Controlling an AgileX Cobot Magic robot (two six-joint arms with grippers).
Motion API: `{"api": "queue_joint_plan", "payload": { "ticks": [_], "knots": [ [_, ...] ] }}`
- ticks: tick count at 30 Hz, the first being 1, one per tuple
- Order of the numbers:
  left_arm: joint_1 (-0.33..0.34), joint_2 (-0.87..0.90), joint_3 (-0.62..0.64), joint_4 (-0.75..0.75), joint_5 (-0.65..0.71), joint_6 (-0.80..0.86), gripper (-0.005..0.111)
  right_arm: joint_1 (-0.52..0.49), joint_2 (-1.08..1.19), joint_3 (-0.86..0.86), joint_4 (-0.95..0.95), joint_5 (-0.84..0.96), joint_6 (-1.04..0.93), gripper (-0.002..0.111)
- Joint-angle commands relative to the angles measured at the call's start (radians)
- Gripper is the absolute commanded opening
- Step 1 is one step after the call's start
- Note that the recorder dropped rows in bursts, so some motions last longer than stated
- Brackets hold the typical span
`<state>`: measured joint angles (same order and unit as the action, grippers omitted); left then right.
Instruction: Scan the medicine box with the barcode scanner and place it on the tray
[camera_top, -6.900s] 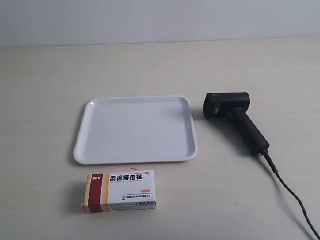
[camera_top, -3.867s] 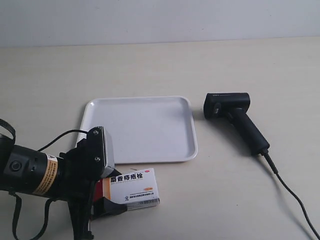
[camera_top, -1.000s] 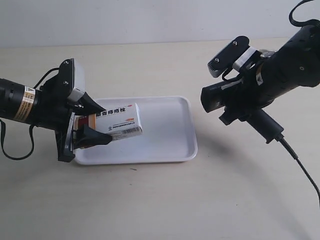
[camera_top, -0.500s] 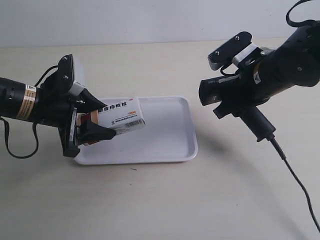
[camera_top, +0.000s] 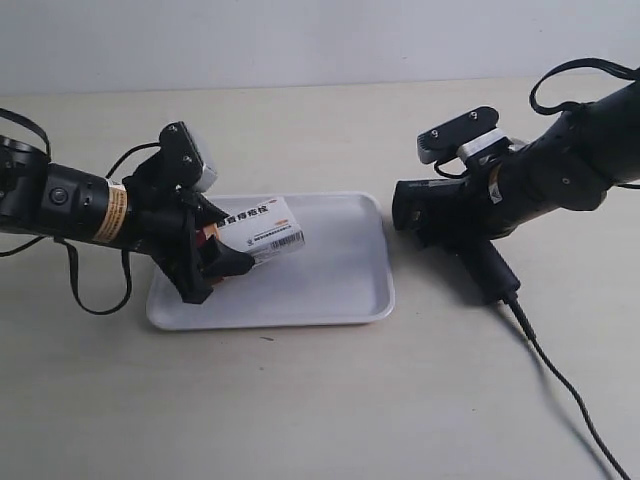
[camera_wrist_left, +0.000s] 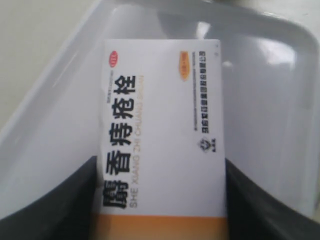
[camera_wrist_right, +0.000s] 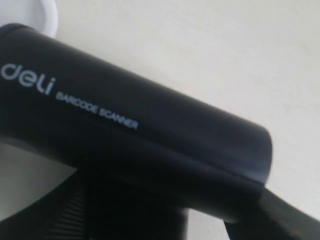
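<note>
Left gripper (camera_top: 215, 250), jaws clamped on the small white cardboard medicine box (camera_top: 262, 229) with orange stripe, held tilted above the white shallow plastic tray (camera_top: 340, 300). Lettering legible in both wrist views. Right gripper (camera_top: 462, 215), jaws gripping the black pistol-shaped barcode scanner (camera_top: 440, 215). Versus 0.5 s earlier: scanner lower, nearer tray.

Glossy plastic tray (camera_top: 340, 300); matt black scanner (camera_top: 470, 235).
</note>
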<state>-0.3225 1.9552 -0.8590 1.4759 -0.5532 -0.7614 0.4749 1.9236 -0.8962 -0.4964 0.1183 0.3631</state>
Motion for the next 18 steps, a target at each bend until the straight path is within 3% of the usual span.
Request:
{"api": "queue_joint_plan", "payload": {
  "ticks": [1, 11, 14, 18],
  "knots": [
    [-0.041, 0.011, -0.018, -0.057, 0.115, -0.018, 0.0, -0.005, 0.011, -0.009, 0.007, -0.061, 0.007, 0.0],
    [-0.058, 0.088, -0.051, -0.047, 0.118, -0.009, 0.004, -0.005, 0.011, -0.009, 0.026, -0.063, 0.007, 0.0],
    [-0.058, 0.088, -0.051, -0.042, 0.122, -0.007, 0.021, -0.005, 0.011, -0.009, 0.026, -0.063, 0.007, 0.001],
    [-0.058, 0.088, -0.051, -0.042, 0.122, -0.033, 0.062, -0.005, 0.011, -0.009, 0.021, -0.033, 0.0, 0.015]
  ]
}}
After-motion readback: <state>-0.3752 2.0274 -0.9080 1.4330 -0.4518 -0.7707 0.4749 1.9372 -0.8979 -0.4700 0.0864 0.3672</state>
